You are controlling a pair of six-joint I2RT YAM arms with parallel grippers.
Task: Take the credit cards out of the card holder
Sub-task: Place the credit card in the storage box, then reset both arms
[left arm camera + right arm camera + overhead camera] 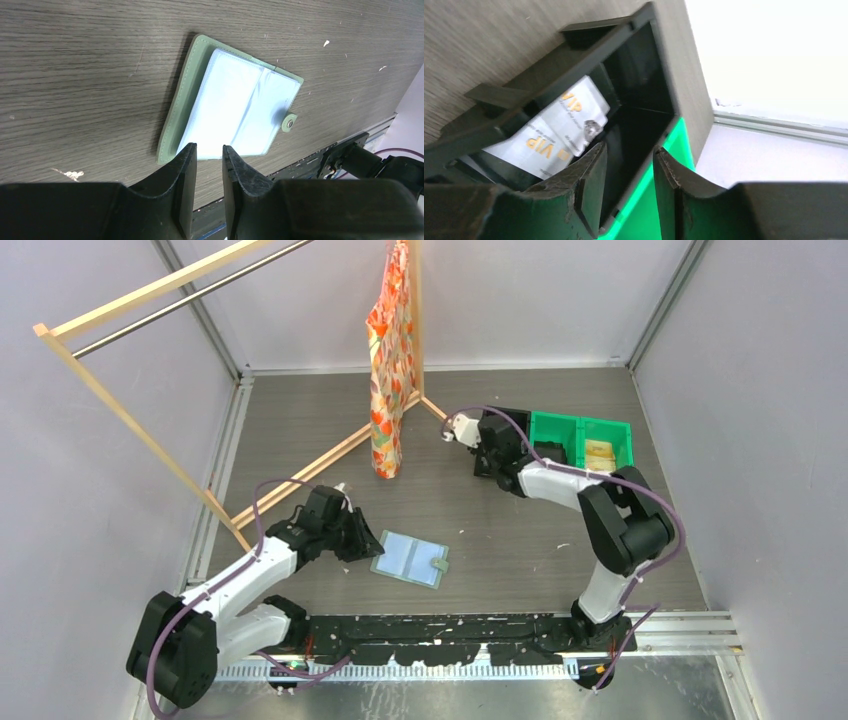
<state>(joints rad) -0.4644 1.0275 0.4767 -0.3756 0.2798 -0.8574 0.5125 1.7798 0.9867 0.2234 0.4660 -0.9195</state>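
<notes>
The sage-green card holder (411,559) (230,100) lies spread open on the table, its pale blue-grey pockets up and its snap tab (288,122) at one edge. My left gripper (362,540) (209,147) hovers just beside its left edge, open by a narrow gap with nothing between the fingers. My right gripper (520,452) (630,147) is open and empty over the rim of a black bin (639,65). Two white credit cards (554,127) printed "VIP" lie inside that bin.
A green bin (580,430) (674,150) stands against the black one at the back right, with pale items (600,455) in one compartment. A wooden clothes rack (130,410) with an orange patterned garment (390,360) fills the back left. Walls close in on all sides.
</notes>
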